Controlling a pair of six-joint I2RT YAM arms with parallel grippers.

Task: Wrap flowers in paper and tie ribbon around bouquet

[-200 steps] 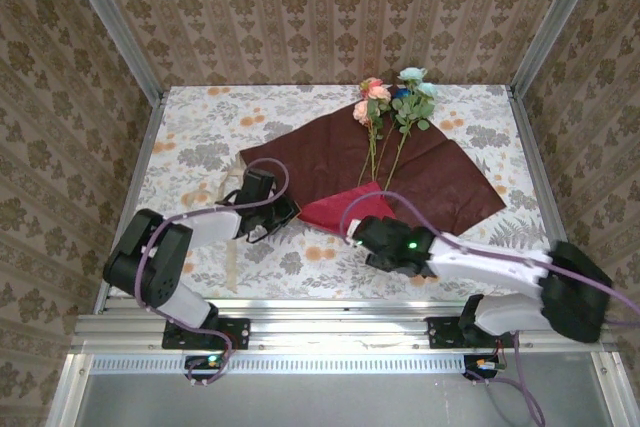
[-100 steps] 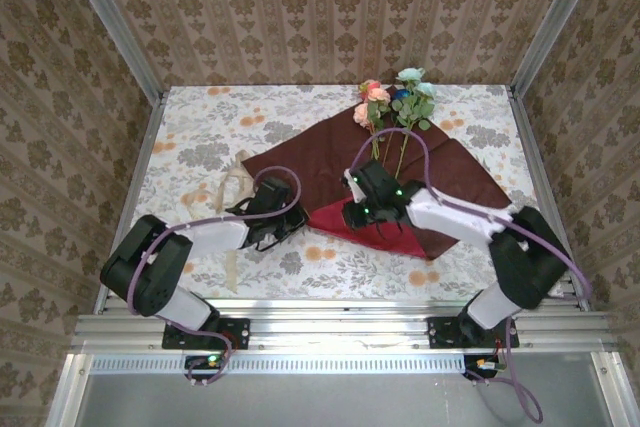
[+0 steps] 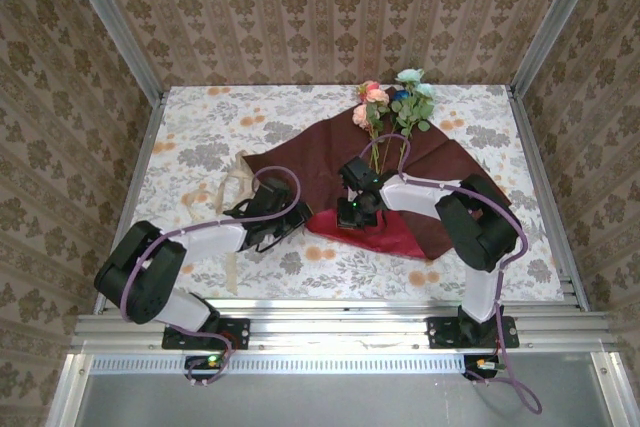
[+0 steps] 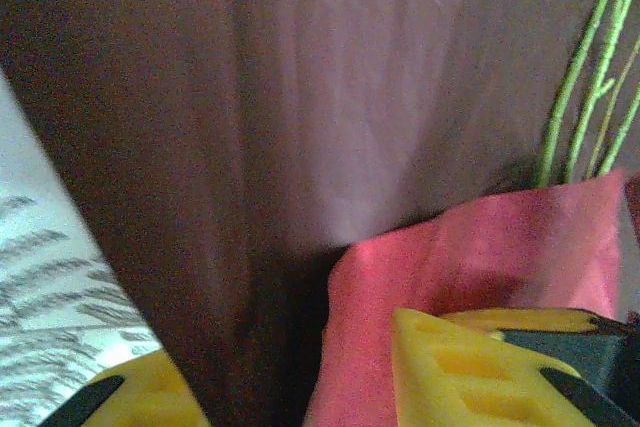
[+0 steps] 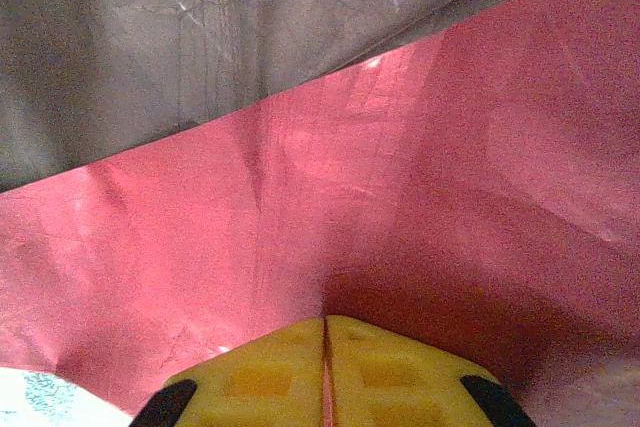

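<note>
Paper (image 3: 440,182) for the wrapping, spread maroon face up on the table (image 3: 200,127), its near corner folded over so that the bright red face shows between the two tools; flowers (image 3: 395,97) lying on the sheet beyond the right tool (image 3: 352,212), blooms past the sheet's far edge, stems running back toward that tool's tip. Right tool clenched, its yellow fingers (image 5: 260,377) pressed together with only a thin seam between them; creases of the red fold converge on that seam, so the fold is grasped at the tips; the maroon face lies ahead of this tool, past the fold's edge. Left tool (image 3: 290,217) just left of the red fold and released; in the left wrist view its two fingers stand well apart, the edge of the red fold lying loose in the gap beside the right-hand finger; maroon paper ahead of the tool, green stems (image 4: 580,77) ahead and to its right. Ribbon (image 3: 228,187) pale and slack on the table to the left of the left tool, near the sheet's left corner; whether it touches the sheet cannot be told.
</note>
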